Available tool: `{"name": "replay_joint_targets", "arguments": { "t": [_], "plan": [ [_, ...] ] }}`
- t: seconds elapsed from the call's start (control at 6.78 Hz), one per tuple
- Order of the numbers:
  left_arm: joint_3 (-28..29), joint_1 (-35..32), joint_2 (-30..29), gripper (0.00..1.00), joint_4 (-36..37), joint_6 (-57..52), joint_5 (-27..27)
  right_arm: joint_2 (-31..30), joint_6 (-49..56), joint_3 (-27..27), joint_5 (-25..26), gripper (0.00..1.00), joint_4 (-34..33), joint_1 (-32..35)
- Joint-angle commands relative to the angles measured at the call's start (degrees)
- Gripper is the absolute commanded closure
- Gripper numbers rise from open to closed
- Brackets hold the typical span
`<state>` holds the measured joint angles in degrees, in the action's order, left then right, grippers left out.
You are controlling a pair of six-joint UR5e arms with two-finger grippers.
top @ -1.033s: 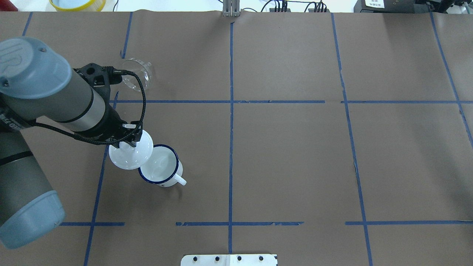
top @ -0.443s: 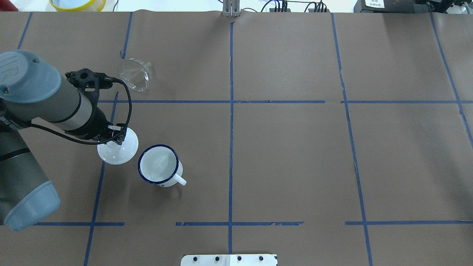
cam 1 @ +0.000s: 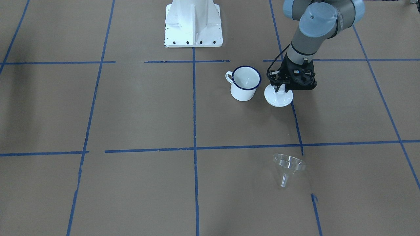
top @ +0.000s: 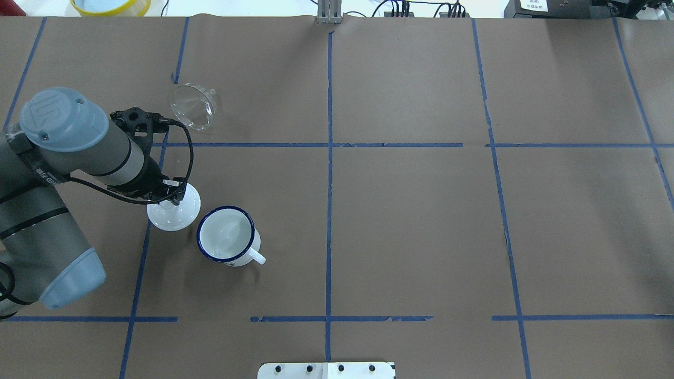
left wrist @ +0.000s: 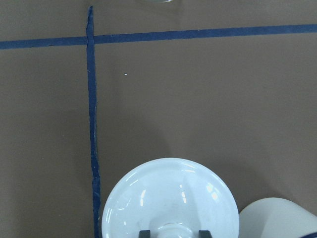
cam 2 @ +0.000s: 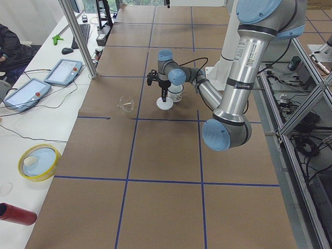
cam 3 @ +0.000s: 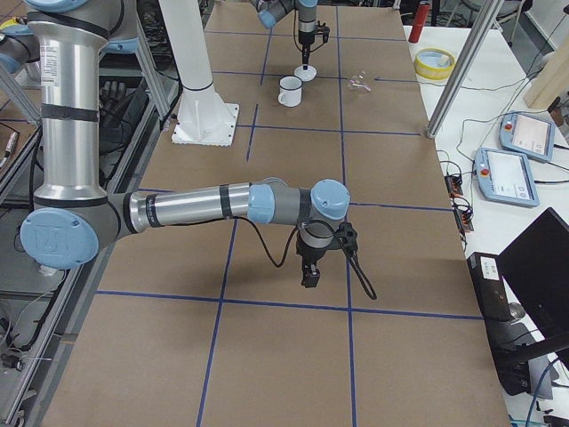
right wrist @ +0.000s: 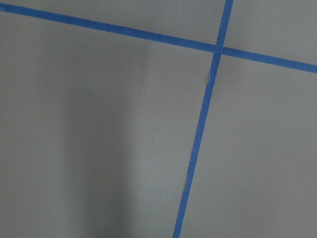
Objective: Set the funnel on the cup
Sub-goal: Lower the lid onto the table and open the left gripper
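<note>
Your left end effector is clamped on the knob of a white domed lid. In the left wrist view its two fingertips sit against either side of the knob. The lid is in the air above the worktop, just beside the cup on the side opposite the cup's handle. Their rims are close but apart.

The cup stands upright with its white inside showing. The funnel lies tipped on the worktop, well apart from the cup and on the far side of a blue tape line. Its spout points away from the cup. The lid and the left wrist are on the funnel's side of the cup, close beside the straight path between the two.

Your right end effector hangs over bare paper far from the cup and shows only in the exterior right view. You cannot tell whether its jaws are apart or together.

The white base plate sits on the robot's side of the cup. A yellow-rimmed dish lies beyond the funnel, off the paper's far edge.
</note>
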<state>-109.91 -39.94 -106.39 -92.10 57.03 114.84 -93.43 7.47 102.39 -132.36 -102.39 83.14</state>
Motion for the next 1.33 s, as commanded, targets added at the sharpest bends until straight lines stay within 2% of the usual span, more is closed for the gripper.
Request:
{"name": "replay_joint_targets", "arguments": {
  "t": [0.0, 0.15, 0.3, 0.44, 0.59, 0.89, 1.18],
  "plan": [
    [4.7, -0.1, 0.1, 1.0, -4.7, -0.3, 0.0, 0.1, 0.0, 0.0, 0.0, 0.0, 0.0, 0.0],
    [4.7, -0.1, 0.7, 1.0, -5.2, -1.3, 0.1, 0.0, 0.0, 0.0, 0.0, 0.0, 0.0, 0.0],
    [4.8, -0.4, 0.9, 0.68, -5.2, -4.0, 0.2, 0.0, 0.0, 0.0, 0.0, 0.0, 0.0, 0.0],
    [5.0, -0.4, 0.9, 0.04, -5.1, -4.3, -0.1, 0.0, 0.0, 0.0, 0.0, 0.0, 0.0, 0.0],
    [5.1, -0.3, 0.9, 0.0, -5.1, -4.2, 0.1, 0.0, 0.0, 0.0, 0.0, 0.0, 0.0, 0.0],
    [4.2, -1.5, 0.8, 0.0, -5.0, -3.9, 0.4, 0.0, 0.0, -0.1, 0.0, 0.0, 0.0, 0.0],
    [1.4, -9.2, 0.0, 0.0, -4.5, -0.4, 3.0, 0.0, 0.0, 0.0, 0.0, 0.0, 0.0, 0.0]
  ]
}}
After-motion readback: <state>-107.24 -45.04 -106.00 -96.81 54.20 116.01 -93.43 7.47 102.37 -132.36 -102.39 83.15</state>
